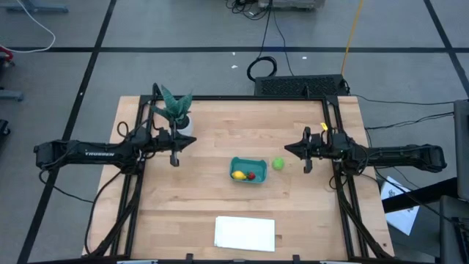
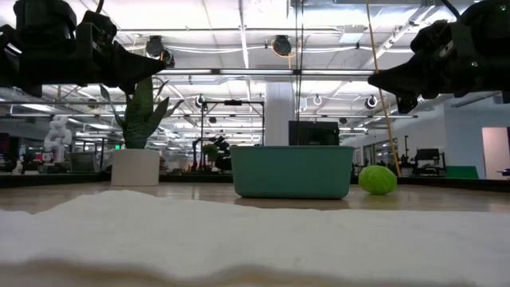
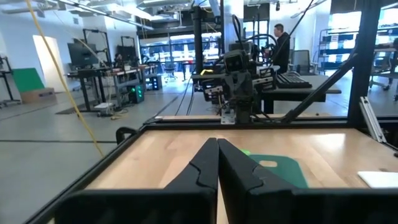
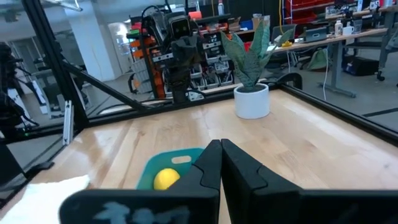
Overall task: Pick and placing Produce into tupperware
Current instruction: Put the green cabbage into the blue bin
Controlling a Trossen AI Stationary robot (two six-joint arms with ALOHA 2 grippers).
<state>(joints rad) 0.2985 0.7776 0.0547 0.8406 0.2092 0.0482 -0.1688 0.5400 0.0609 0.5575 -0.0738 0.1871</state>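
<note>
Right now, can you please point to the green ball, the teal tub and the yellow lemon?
green ball [image 1: 278,163], high view, centre of the ball, on the table beside the tub.
teal tub [image 2: 292,171], low view, middle of its near wall.
yellow lemon [image 4: 165,179], right wrist view, its upper surface, inside the tub.

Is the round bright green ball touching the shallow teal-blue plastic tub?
Apart. The low view shows bare table between the round bright green ball and the shallow teal-blue plastic tub; the high view shows the same gap.

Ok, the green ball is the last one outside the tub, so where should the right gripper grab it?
Come straight down on the green ball and pinch across its widest middle: it is round, so any axis works. It sits on bare wood right of the tub, nearest the right gripper.
</note>
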